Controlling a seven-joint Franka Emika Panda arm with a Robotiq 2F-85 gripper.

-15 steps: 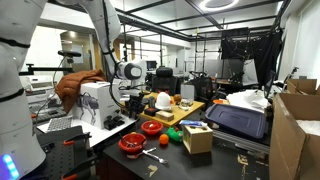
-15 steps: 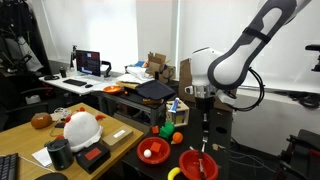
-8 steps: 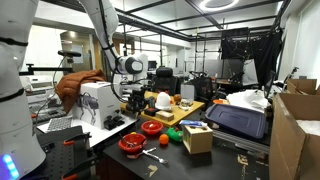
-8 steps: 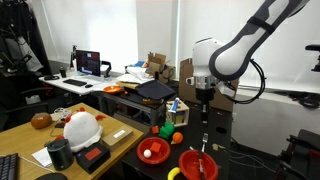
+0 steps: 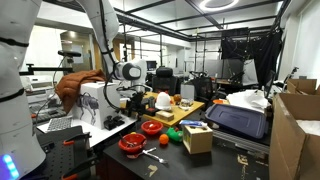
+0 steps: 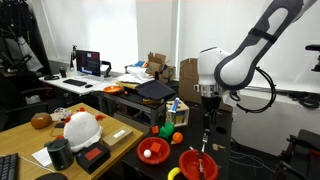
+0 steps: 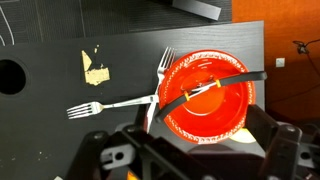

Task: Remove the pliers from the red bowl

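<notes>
Claw (image 6: 207, 104) hangs well above the red bowl (image 7: 212, 112) on the black worktop (image 7: 45, 40), its grip open; pliers (image 7: 207, 90) lie inside the bowl

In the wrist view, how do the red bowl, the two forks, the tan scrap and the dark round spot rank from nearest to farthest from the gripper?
1. The red bowl, right by the open gripper.
2. The forks, at the bowl's left.
3. The tan scrap, farther left.
4. The dark round spot, at the left edge.
</notes>
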